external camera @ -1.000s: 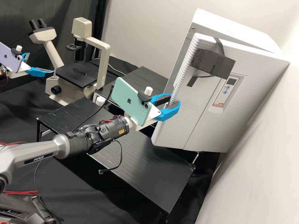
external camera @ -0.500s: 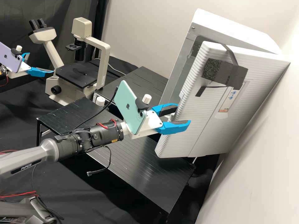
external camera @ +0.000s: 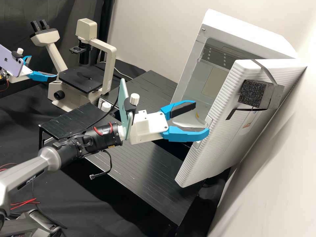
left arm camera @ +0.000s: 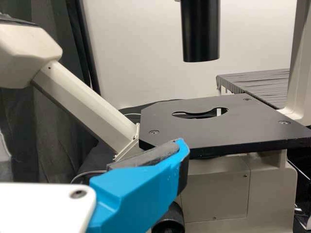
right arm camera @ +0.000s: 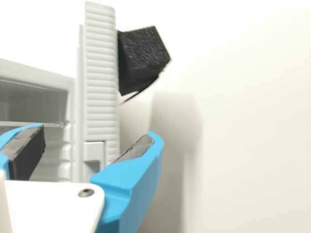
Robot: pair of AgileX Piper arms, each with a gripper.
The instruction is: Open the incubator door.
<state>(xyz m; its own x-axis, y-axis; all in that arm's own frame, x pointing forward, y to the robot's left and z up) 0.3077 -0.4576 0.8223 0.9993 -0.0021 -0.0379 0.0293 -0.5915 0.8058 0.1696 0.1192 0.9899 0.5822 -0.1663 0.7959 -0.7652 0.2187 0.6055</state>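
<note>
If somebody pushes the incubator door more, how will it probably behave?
The incubator door is probably stiff, being one thick ribbed panel. It likely swings rather than slides, since its far edge meets the incubator body. The black foam block strapped on it might touch the wall.

Incubator door (external camera: 210, 161) open, right gripper (external camera: 201, 118) at edge

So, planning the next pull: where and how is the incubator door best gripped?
Probably the free edge of the door, at its recess, from the front, the right pincer astride: the door stands open, so both sides of that edge look reachable.
</note>
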